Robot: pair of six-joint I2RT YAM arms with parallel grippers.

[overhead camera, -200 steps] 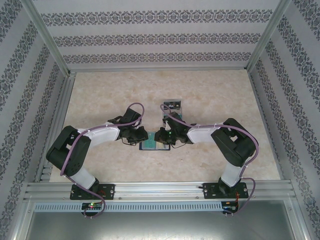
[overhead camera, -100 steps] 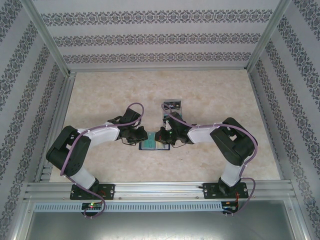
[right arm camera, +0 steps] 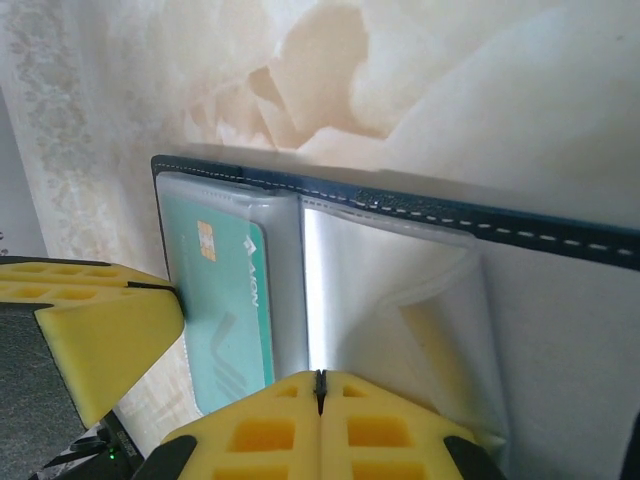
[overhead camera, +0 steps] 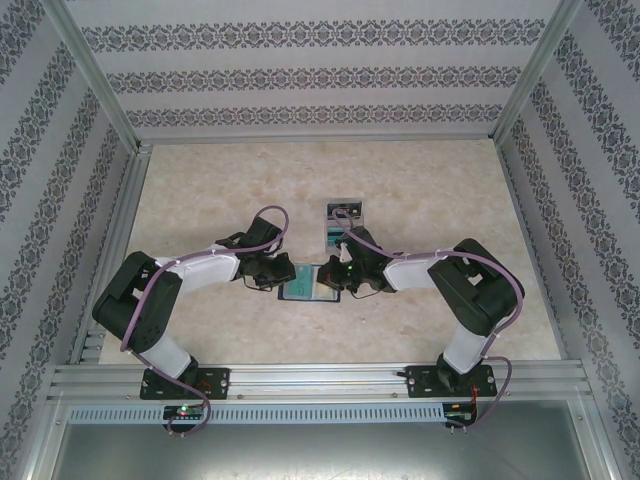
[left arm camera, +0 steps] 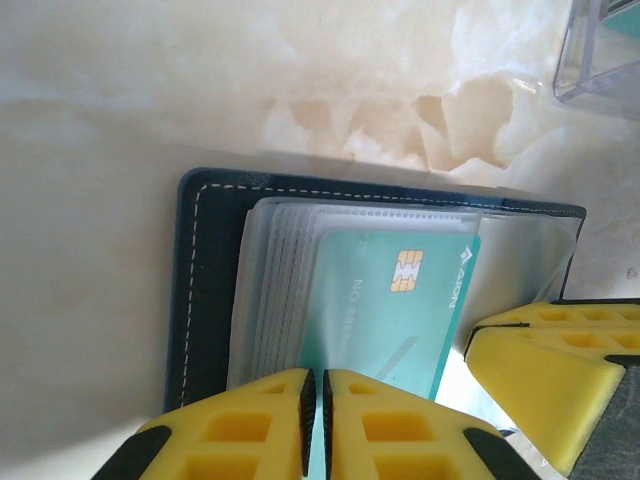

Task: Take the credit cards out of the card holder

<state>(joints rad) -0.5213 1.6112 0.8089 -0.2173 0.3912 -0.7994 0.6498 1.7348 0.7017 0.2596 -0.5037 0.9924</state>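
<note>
My right tool (right arm camera: 318, 380) has just closed fully at the clear sleeves (right arm camera: 400, 270). My left tool (left arm camera: 318, 385) is nearly shut at the teal-green plastic card (left arm camera: 385, 310), which is still pocketed in the open slate-blue bifold card holder (left arm camera: 190, 290) on the bench (overhead camera: 420, 190). Nothing is extracted yet.

right fingers (right arm camera: 250, 430) newly together

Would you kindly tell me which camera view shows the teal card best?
The left wrist view: the teal card faces the camera, its chip and lettering clear. The right wrist view shows the card slanted; the top view, a small teal patch.
</note>
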